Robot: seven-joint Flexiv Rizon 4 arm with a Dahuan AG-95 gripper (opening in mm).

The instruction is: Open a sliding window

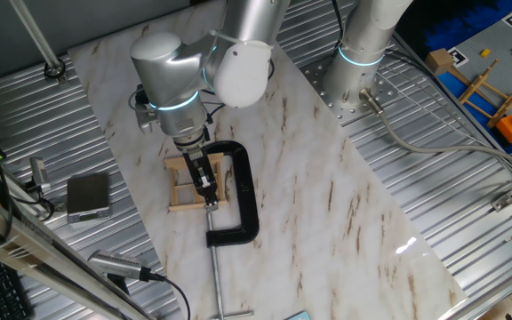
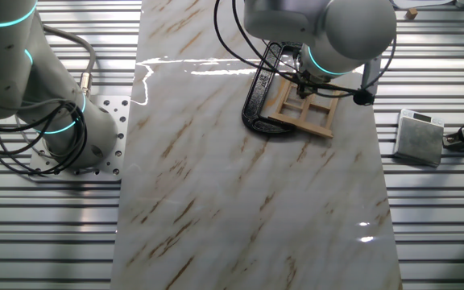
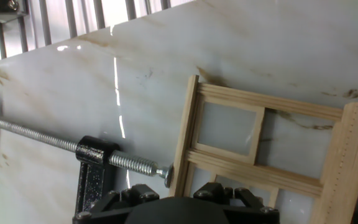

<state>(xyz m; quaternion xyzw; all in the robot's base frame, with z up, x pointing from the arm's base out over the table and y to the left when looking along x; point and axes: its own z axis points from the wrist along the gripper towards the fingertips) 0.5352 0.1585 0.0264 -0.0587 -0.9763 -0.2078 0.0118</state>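
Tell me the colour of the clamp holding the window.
Black, with a bare silver screw. The C-clamp shows best in one fixed view, gripping the sliding window.

a marble-patterned board [image 1: 327, 169] lies on a ribbed metal table [image 1: 469, 187], catching bright glare.

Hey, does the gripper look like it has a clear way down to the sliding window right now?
Probably yes. The gripper hangs right over the sliding window, and nothing lies across the panes. The C-clamp grips the frame at two opposite edges, to the side of the fingers, though how close the fingertips are is hard to tell.
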